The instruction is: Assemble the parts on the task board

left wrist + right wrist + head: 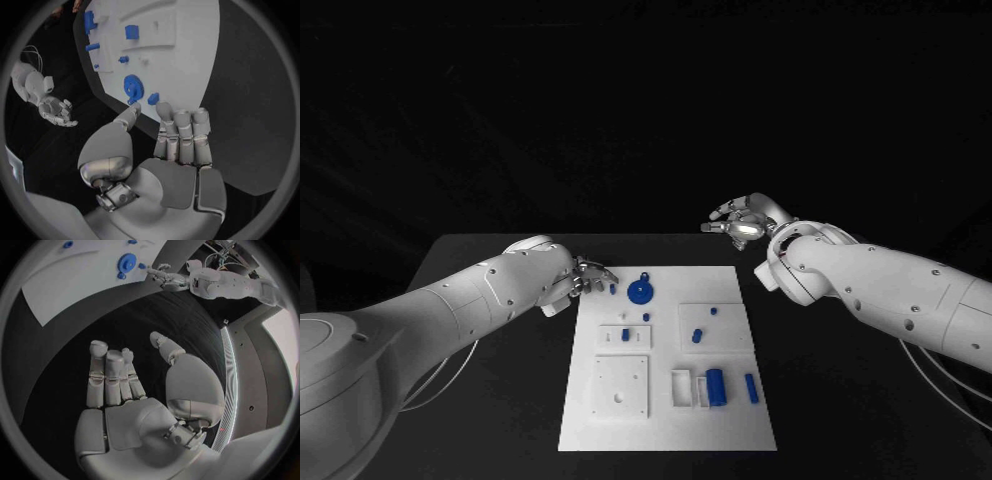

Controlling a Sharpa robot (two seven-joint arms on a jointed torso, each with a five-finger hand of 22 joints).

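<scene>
The white task board (668,400) lies in the middle of the black surface (488,400). A round blue gear (640,292) sits near the board's far edge, and more small blue parts (715,385) lie closer to the robot on the board. The left robot hand (584,277) is at the board's far left corner, just beside the gear. Its fingers (182,125) are bent and only partly open, and it holds nothing. The right robot hand (741,220) is up past the board's far right corner, well apart from the board. It is partly open too, with nothing in it.
</scene>
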